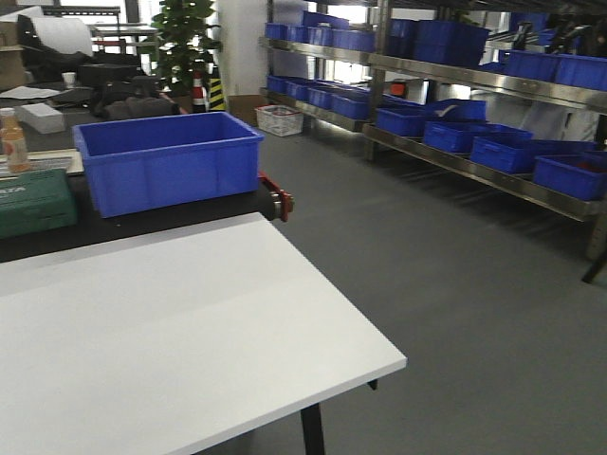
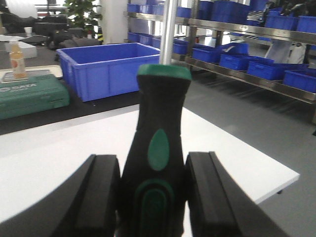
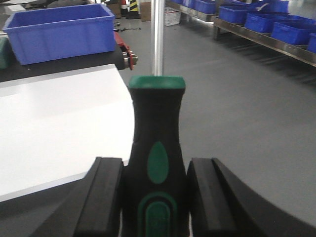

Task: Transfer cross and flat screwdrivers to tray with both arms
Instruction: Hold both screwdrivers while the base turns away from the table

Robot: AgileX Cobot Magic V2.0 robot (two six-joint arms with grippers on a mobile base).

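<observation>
Gripping black-green screwdrivers (image 2: pixel 157 148), thin silver shafts (image 3: pixel 158 34)

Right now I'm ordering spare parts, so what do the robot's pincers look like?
Both the left pincer and the right pincer have two thick, blocky, matte black fingers with curved outer edges. No cables or markings show.

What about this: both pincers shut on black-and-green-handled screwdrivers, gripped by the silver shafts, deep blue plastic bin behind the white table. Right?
No. The left pincer and right pincer clamp the black-and-green handles, not the shafts. The silver shafts of the left screwdriver and right screwdriver stick out free, as both wrist views show. The deep blue plastic bin behind the white table is right.
</observation>
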